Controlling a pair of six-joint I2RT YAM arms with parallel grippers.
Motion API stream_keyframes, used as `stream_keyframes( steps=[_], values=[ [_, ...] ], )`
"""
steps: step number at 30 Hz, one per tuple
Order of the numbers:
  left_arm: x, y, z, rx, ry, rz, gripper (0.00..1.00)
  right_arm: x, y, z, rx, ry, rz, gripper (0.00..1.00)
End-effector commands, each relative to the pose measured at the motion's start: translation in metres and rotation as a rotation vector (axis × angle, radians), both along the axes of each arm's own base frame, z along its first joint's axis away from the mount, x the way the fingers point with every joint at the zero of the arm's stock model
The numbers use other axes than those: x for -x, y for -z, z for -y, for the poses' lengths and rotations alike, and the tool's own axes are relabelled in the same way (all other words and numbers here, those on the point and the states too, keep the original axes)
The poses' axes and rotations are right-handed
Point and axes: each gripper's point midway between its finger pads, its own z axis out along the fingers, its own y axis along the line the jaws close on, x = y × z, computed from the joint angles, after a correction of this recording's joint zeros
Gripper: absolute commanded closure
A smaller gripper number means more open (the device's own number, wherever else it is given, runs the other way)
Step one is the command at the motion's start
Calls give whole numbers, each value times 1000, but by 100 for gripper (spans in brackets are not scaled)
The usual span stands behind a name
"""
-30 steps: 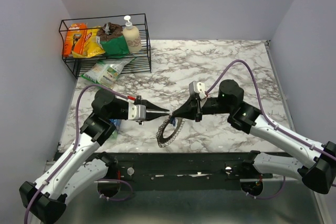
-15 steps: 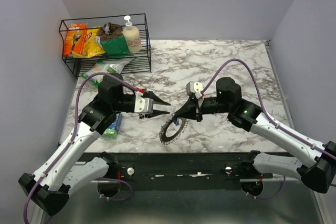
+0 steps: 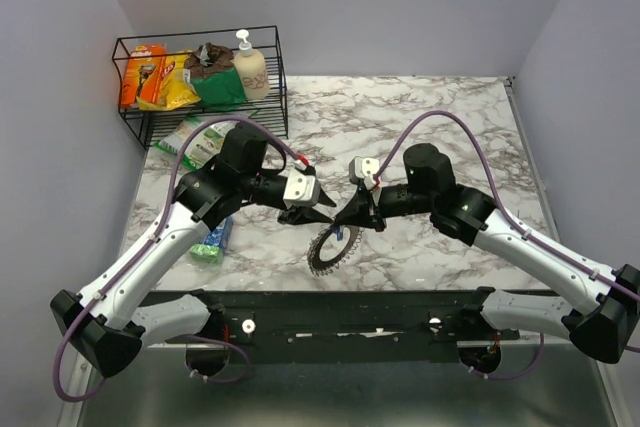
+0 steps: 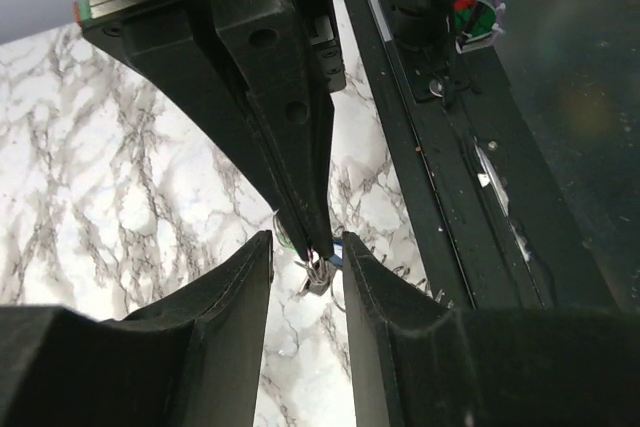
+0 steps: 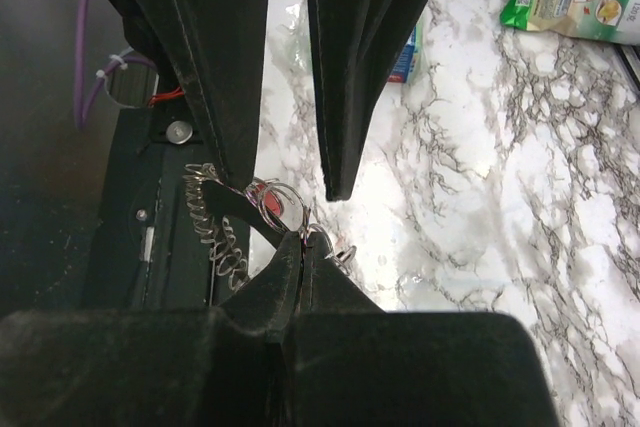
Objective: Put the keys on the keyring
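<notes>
My right gripper (image 3: 346,219) (image 5: 308,239) is shut on a thin wire loop of the keyring (image 3: 325,250), which hangs tilted below it over the table's near edge. The ring's coiled, toothed rim (image 5: 215,232) shows in the right wrist view, with a red key head (image 5: 266,197) beside it. A small cluster of keys (image 4: 318,275) with a blue head (image 3: 341,234) dangles at the right gripper's tip. My left gripper (image 3: 318,209) (image 4: 307,242) is open and empty. Its fingers (image 5: 345,77) stand on either side of the right gripper's tip, close to the keys.
A black wire basket (image 3: 275,97) holding packets and a soap bottle stands at the back left. A green packet (image 3: 200,137) lies in front of it, and a blue-green packet (image 3: 213,242) lies under the left arm. The black rail (image 4: 470,197) runs along the near edge.
My left gripper has opened, swung right and turned, closing in around the right gripper's tip. The right gripper has turned slightly with the keyring.
</notes>
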Motion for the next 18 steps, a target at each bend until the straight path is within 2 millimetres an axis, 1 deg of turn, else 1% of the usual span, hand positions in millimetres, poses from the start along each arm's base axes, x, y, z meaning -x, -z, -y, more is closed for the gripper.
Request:
stream_keyframes(
  steps=[1, 5, 9, 12, 15, 18],
  values=[
    [3, 11, -1, -78, 2, -22, 58, -7, -15, 0, -19, 20, 54, 99],
    [4, 20, 2, -120, 1, -40, 60, -9, -17, 1, -20, 34, 65, 99],
    [0, 29, 4, -156, -19, -41, 61, -8, -20, 2, -27, 28, 74, 99],
    [-2, 34, 5, -173, -27, -36, 62, -7, -22, 2, -30, 29, 75, 99],
    [-5, 34, 5, -171, -32, -23, 63, -6, -21, 3, -31, 27, 78, 99],
    [-6, 35, 6, -173, -36, -23, 72, -6, -24, 5, -38, 31, 81, 99]
  ],
)
